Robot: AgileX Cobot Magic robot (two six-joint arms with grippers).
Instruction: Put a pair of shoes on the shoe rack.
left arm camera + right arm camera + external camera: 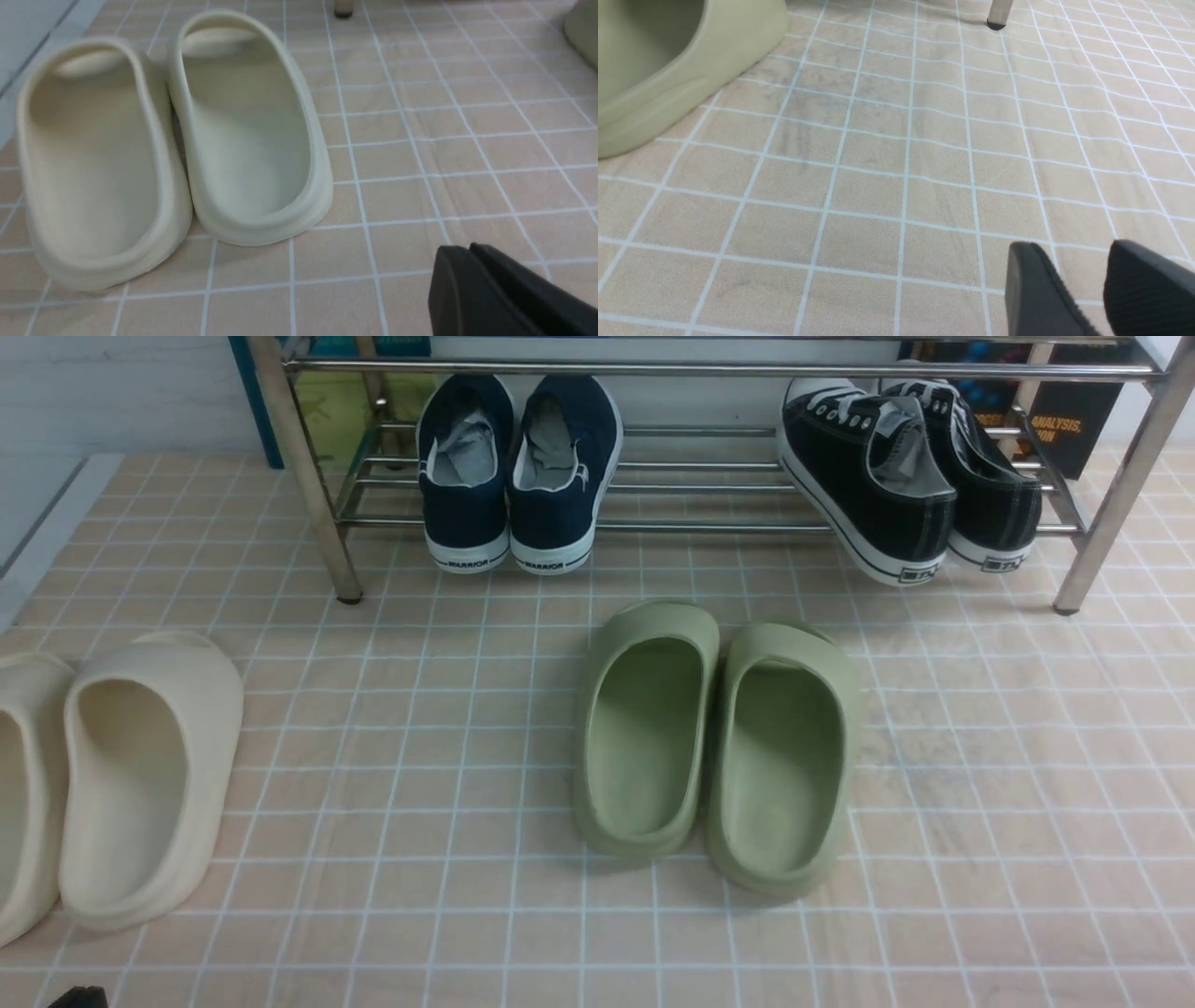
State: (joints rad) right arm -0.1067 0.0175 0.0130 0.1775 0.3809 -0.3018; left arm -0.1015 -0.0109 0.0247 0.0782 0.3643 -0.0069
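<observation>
— Nearest the front camera, what lies on the checked mat (448, 915)?
— Cream foam slippers (140, 775) at the left, olive green foam slippers (719, 747) in the middle, both pairs with heels toward us.
— And the grippers?
— Left gripper (467, 254) has its fingers pressed together, holding nothing, beside the cream pair. Right gripper (1083, 261) shows a gap between its fingers, empty, above bare mat.
— Where are the navy blue WARRIOR slip-ons (518, 476)?
— Side by side on the chrome shoe rack's (308, 476) lower shelf, left part; black lace-up sneakers (910, 476) sit on the right part.
</observation>
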